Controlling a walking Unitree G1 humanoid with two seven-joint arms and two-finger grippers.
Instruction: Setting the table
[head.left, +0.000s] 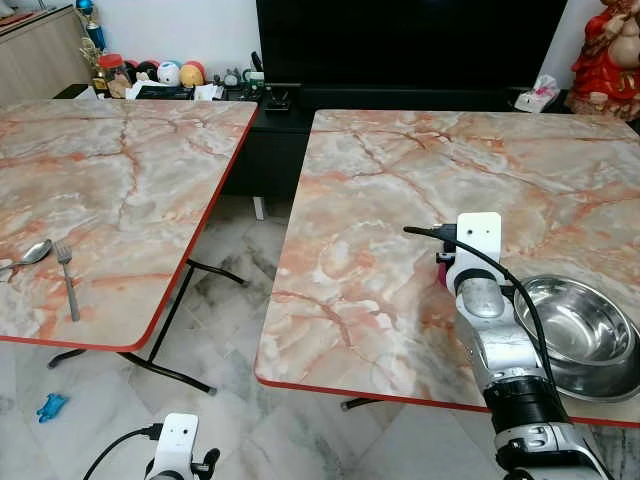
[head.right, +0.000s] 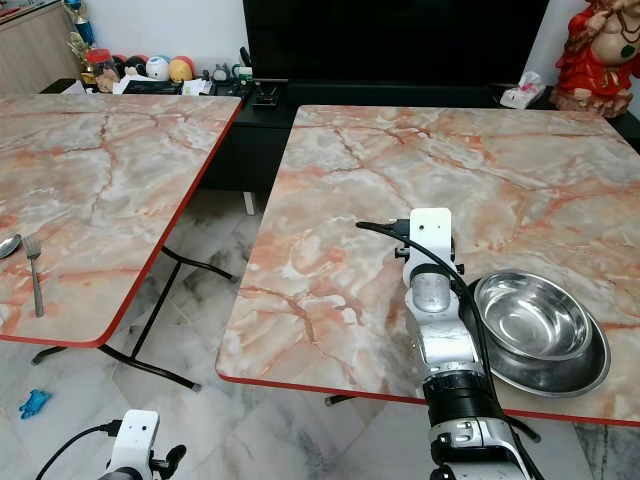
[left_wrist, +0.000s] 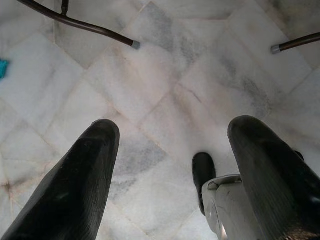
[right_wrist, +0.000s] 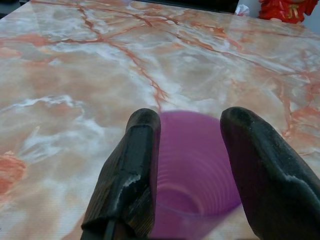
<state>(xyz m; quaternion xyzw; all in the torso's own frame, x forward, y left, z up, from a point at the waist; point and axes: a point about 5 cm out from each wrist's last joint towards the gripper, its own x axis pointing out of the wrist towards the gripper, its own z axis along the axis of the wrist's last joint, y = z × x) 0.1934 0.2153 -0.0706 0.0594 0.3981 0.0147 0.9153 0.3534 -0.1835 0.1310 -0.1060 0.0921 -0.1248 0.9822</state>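
A translucent purple cup (right_wrist: 192, 165) stands between the fingers of my right gripper (right_wrist: 192, 125), which is shut on it, low over the right marble table (head.left: 400, 190). From the head, a sliver of that cup (head.left: 443, 268) shows beside my right wrist (head.left: 478, 250). A steel bowl on a steel plate (head.left: 575, 325) sits just right of the arm, near the table's front edge. On the left table lie a fork (head.left: 68, 285) and a spoon (head.left: 30, 255). My left gripper (left_wrist: 175, 130) hangs open above the floor.
A gap of marble floor (head.left: 240, 330) separates the two tables, with black folding legs (head.left: 170, 330) under the left one. A blue scrap (head.left: 50, 406) lies on the floor. A dark TV unit (head.left: 400, 50), toys and a red statue (head.left: 608, 60) stand behind.
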